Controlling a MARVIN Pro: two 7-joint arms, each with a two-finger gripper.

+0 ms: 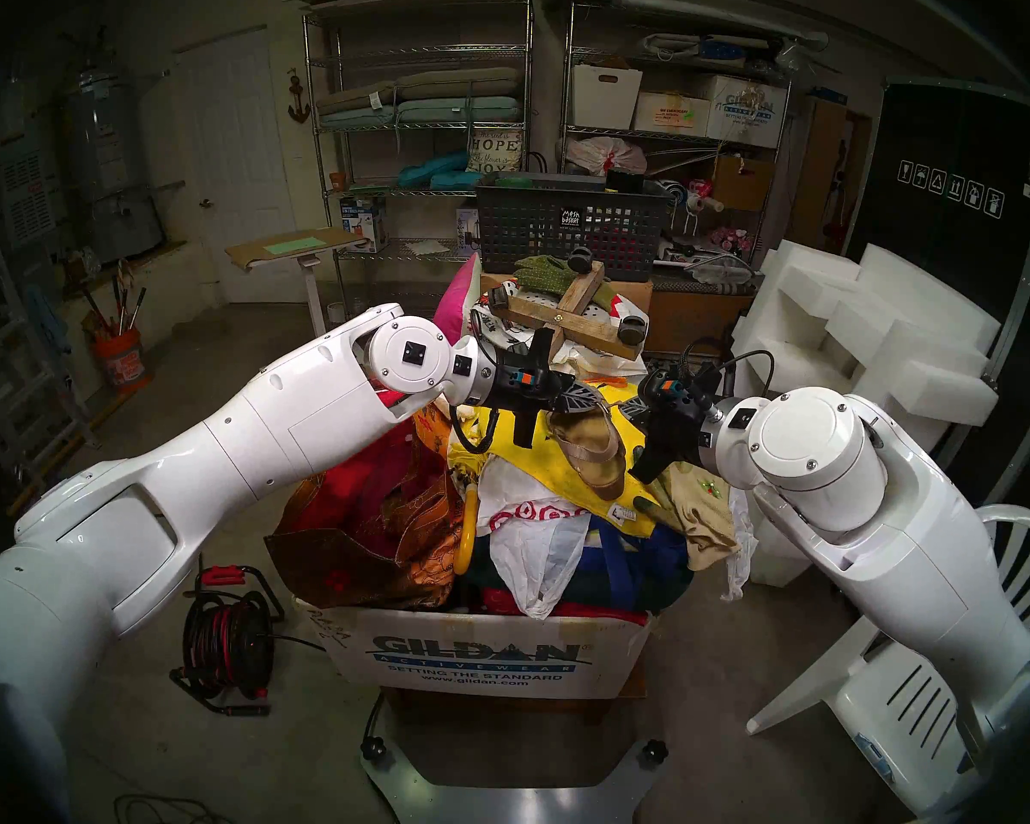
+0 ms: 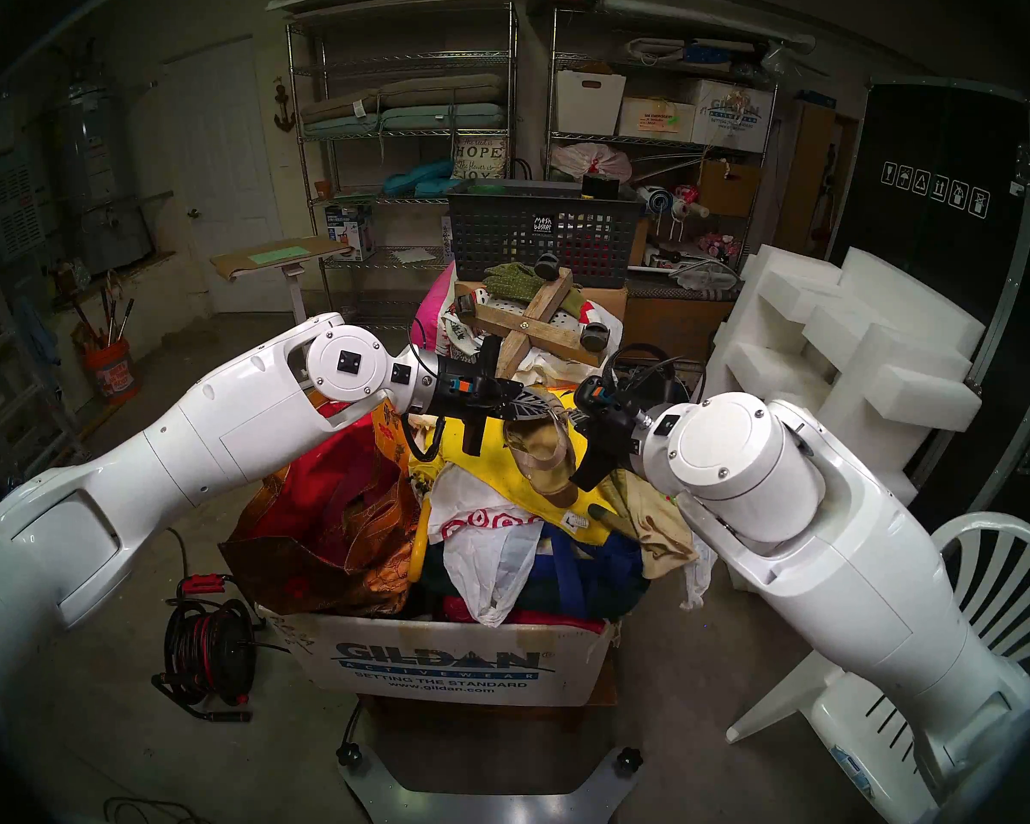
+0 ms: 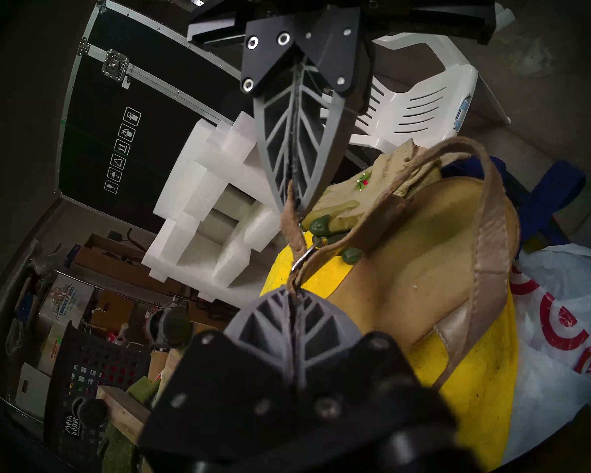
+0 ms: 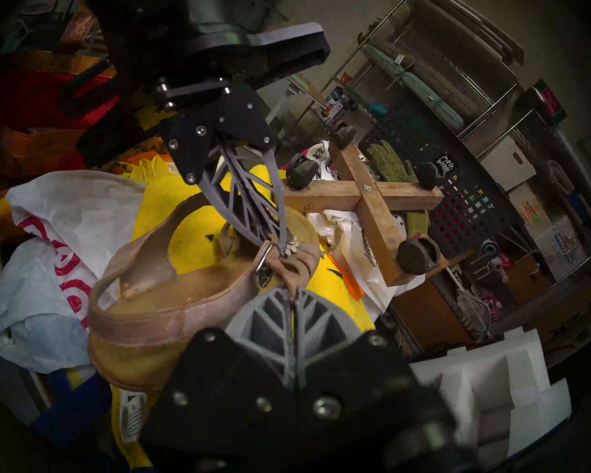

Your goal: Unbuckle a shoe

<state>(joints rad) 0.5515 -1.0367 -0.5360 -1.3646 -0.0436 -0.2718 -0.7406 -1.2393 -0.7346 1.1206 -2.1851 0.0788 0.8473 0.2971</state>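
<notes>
- Tan sandal (image 1: 590, 448), thick matte sole, hangs tilted above a yellow cloth (image 1: 515, 451) on the heaped box
- Left claw (image 3: 292, 291), ribbed grey fingers, pinches its thin strap (image 3: 302, 274)
- Right claw (image 3: 292, 197) pinches the suede strap end beyond the small metal buckle (image 3: 302, 259)

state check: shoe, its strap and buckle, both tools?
sandal: hanging tilted above the pile, held by its strap.
ankle strap: still threaded through the buckle.
buckle: between the two tools, not undone.
left tool: shut on strap.
right tool: shut on strap.
</notes>
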